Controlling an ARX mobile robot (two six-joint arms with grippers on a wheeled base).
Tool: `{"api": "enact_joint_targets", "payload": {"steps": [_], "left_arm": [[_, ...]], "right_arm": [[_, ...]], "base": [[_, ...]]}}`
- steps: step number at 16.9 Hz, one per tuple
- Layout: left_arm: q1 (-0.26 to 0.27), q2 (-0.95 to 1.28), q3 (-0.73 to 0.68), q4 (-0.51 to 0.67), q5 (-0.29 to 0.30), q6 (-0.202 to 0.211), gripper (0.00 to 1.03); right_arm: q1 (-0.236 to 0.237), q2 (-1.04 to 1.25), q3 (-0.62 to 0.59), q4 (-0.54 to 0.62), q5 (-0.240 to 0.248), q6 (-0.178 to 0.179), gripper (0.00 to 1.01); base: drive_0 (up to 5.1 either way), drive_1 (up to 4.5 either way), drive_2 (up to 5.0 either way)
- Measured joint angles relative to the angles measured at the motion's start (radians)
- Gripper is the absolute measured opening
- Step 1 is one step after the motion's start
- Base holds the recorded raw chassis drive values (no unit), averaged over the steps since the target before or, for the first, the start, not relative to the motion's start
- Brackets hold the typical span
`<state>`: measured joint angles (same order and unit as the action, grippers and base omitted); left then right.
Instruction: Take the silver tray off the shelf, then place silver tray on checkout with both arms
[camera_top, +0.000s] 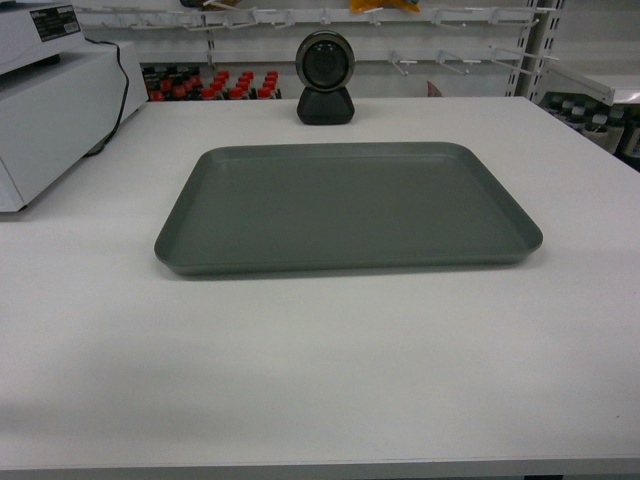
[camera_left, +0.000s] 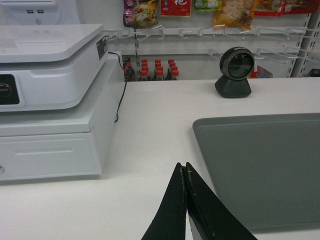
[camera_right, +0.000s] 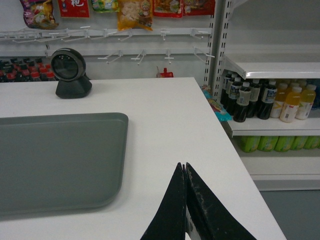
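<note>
The silver tray (camera_top: 348, 205) lies flat and bare in the middle of the checkout (camera_top: 320, 380), in front of the black round scanner (camera_top: 325, 78). The left gripper (camera_left: 186, 172) and right gripper (camera_right: 184, 170) hover off its two ends, jaws pressed together on nothing. On the shelf (camera_right: 272, 67) to the right stand dark and yellow bottles (camera_right: 267, 101)
</note>
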<state>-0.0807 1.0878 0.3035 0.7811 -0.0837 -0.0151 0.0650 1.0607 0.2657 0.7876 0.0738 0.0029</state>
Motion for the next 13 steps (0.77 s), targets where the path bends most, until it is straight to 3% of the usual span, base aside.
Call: {"api": "enact_joint_targets", "payload": {"steps": [2,3,4,13], "left_arm": [[0.017,-0.068,-0.066,-0.004,0.018,0.000,0.02],[0.055,-0.098,-0.092,-0.011,0.068,0.001,0.02],[0.076,-0.118,-0.109,-0.018,0.074,0.001,0.02],[0.080,-0.381,-0.233,-0.154,0.081,0.001,0.02]], "right_arm": [[-0.054,-0.072,-0.056,-0.010,-0.070,-0.001,0.02],[-0.068,-0.098,-0.078,-0.018,-0.069,0.000,0.02],[-0.071,-0.121,-0.095,-0.027,-0.069,0.000,0.02],[-0.071,-0.385,-0.207,-0.179,-0.071,-0.001,0.02]], "base": [[0.0,0.00,0.0],[0.0,0.00,0.0],[0.0,0.00,0.0],[0.0,0.00,0.0]]}}
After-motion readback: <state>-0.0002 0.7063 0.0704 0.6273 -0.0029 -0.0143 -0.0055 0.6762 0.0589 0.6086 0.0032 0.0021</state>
